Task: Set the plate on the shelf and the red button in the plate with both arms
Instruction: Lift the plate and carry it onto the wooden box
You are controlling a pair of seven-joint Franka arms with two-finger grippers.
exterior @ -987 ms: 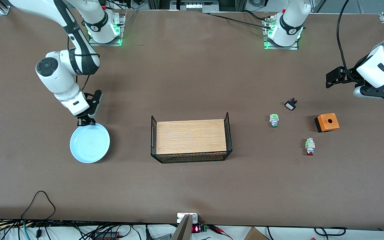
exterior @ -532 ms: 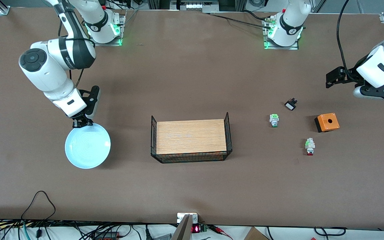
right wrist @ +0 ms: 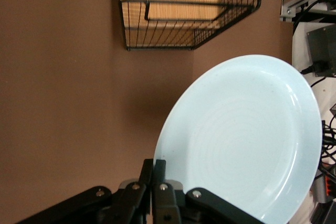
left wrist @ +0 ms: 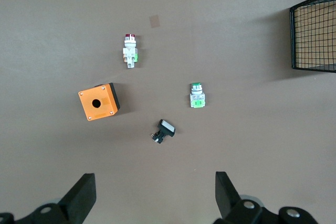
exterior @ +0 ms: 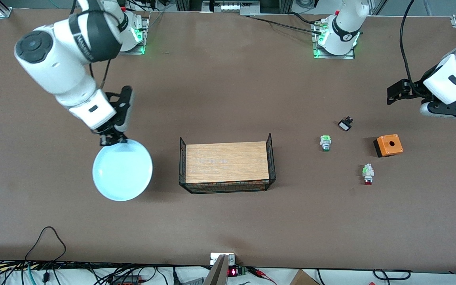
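Brown matting covers the counter (exterior: pixel 228 221), with both arm bases along the top edge of the front view. Mid-frame stands a black wire basket (exterior: pixel 226 188) with a wood-grain floor. At the left of the front view the right gripper (exterior: pixel 113 139) is pressed together on the rim of the plate (exterior: pixel 122 170), pinching it at the edge; the plate hangs in the air over bare counter toward the right arm's end, just beside the basket, and it casts a shadow on the mat. In the right wrist view the fingers (right wrist: pixel 159 174) clamp the plate's rim, the pale blue dish fills the lower right of the frame, and the basket sits at the upper middle. At the right edge of the front view the left arm waits; its gripper runs off the frame there, and in the left wrist view its gripper (left wrist: pixel 152 195) shows the two fingers spread wide and holding nothing, over bare counter. On the counter at the right of the front view lie four small things, all apart: a black switch (exterior: pixel 345 124), a green-capped button (exterior: pixel 325 143), an orange box (exterior: pixel 388 145) with a hole in its top, and, lowest in the frame and nearest the camera, the red button (exterior: pixel 368 174) on its side.
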